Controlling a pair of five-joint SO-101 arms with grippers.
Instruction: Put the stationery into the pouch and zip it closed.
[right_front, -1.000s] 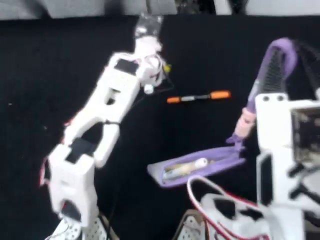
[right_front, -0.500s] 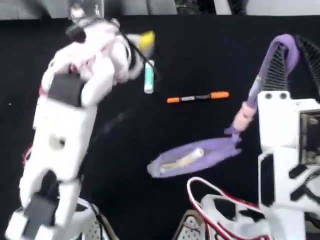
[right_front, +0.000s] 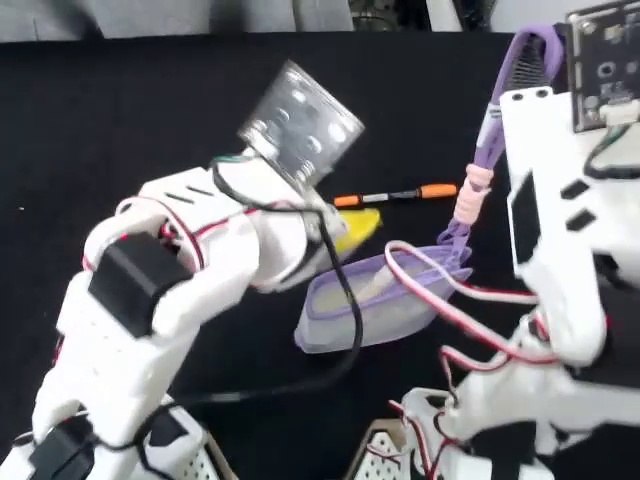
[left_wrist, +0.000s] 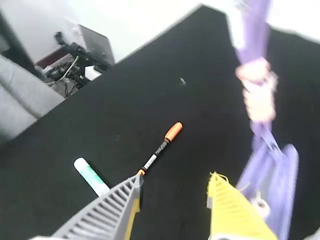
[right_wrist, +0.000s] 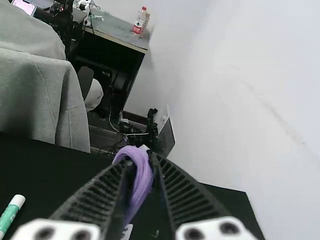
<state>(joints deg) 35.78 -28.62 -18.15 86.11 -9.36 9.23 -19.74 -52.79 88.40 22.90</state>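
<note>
A purple pouch (right_front: 370, 308) lies open near the table's front, with a pale stick-shaped item (right_front: 372, 287) inside. My right gripper (right_wrist: 140, 164) is shut on the pouch's purple strap (right_front: 497, 110), holding it up above a pink charm (right_front: 470, 195). My left gripper (left_wrist: 172, 200) is open and holds nothing; its yellow finger (right_front: 358, 230) hangs just above the pouch's back edge. An orange-capped marker (right_front: 395, 195) lies on the black table behind the pouch. In the left wrist view, a white and green glue stick (left_wrist: 90, 176) lies beside the marker (left_wrist: 160, 150).
The black table (right_front: 100, 130) stretches to the left and back. The left arm's white body (right_front: 170, 290) crosses the left front of the table. Red and white cables (right_front: 480, 300) loop beside the pouch at the right arm's base.
The left arm swung from the table's back down over the pouch. The right arm raised the strap higher, and the pouch now sits more upright and open.
</note>
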